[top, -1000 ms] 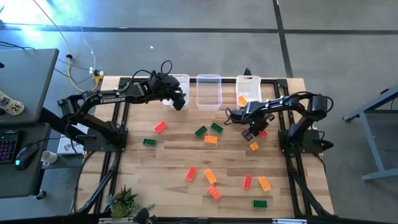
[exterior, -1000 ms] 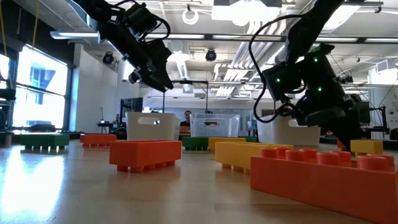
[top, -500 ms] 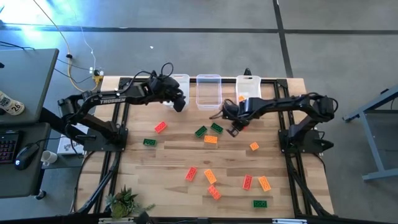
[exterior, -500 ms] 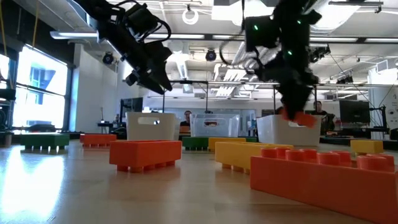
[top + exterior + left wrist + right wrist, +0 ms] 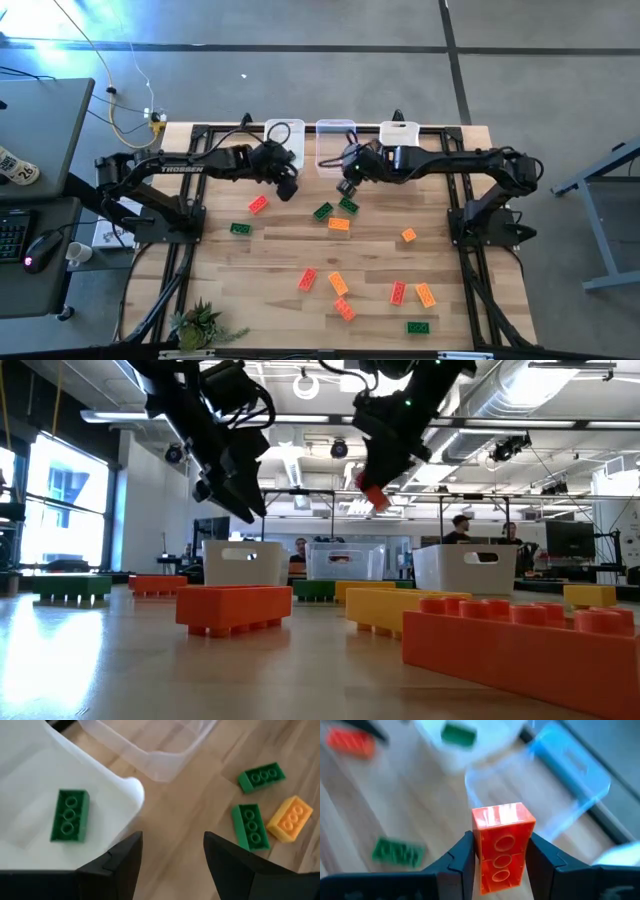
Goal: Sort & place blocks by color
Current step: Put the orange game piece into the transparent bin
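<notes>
On the wooden counter (image 5: 270,255) lie scattered blocks. At the left, a green block (image 5: 240,229) lies with its long axis across the counter, and a red block (image 5: 258,204) beside it lies on a slant. A green block (image 5: 69,815) rests flat in the white left bin (image 5: 285,133).

The left arm reaches in from the left side, stretched nearly level toward the back row of bins. Its left pincer (image 5: 286,183) hangs above the counter just in front of the left bin, empty, its fingers (image 5: 121,865) spread apart and touching nothing. In the low view the left pincer points down at a slant, well above the bin's rim.

Near the middle, two green blocks (image 5: 322,211) (image 5: 348,205) lie slanted beside an orange block (image 5: 339,224).

The right arm stretches from the right side far across toward the middle, nearly level. The right pincer (image 5: 347,186) hangs at the front edge of the clear middle bin (image 5: 335,128), clamped on a red block (image 5: 502,847). In the right wrist view that block's long axis runs along the fingers, hollow underside facing the camera. In the low view it hangs tilted, high above the bins.

Farther toward the counter's near edge lie more red, orange and green blocks (image 5: 338,283), pointing various ways.
</notes>
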